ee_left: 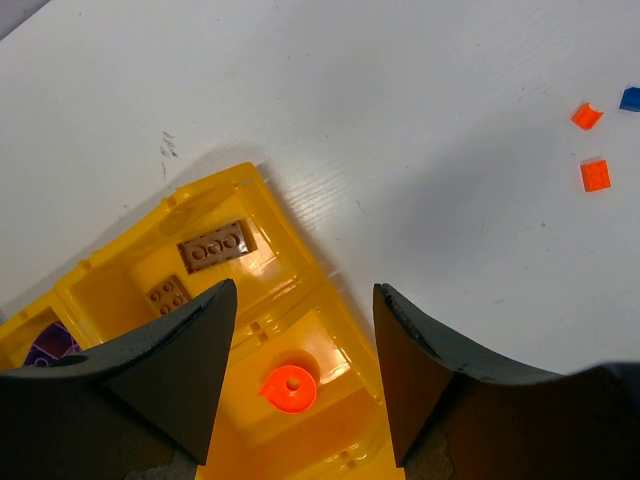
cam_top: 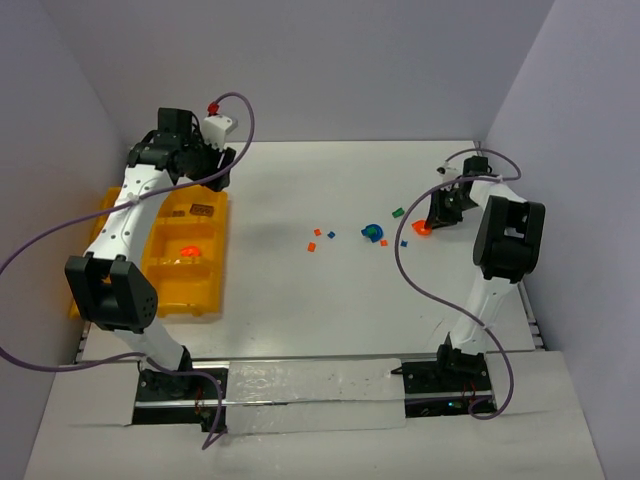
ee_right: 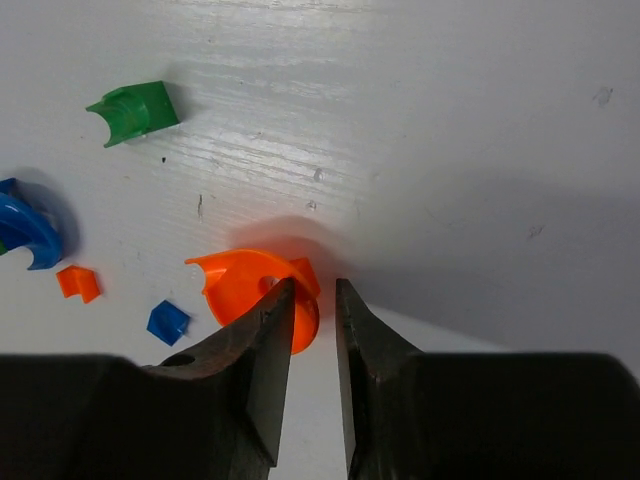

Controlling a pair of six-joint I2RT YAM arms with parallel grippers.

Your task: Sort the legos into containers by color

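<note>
Left gripper (ee_left: pixel 305 290) over tray (ee_left: pixel 275 262), fingers wide apart, empty. Right gripper (ee_right: pixel 315 285) far right of tray, fingers narrowed at rim of orange round piece (ee_right: pixel 240 285); grip cannot be told.

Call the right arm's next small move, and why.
Probably close the right gripper fully before lifting. Its jaws straddle the rim of the orange lego on the table, but a sliver of gap shows on one side, so the grip doesn't look firm yet.

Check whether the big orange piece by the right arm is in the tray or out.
Out: the orange piece lies on the white table, far across from the tray.
</note>
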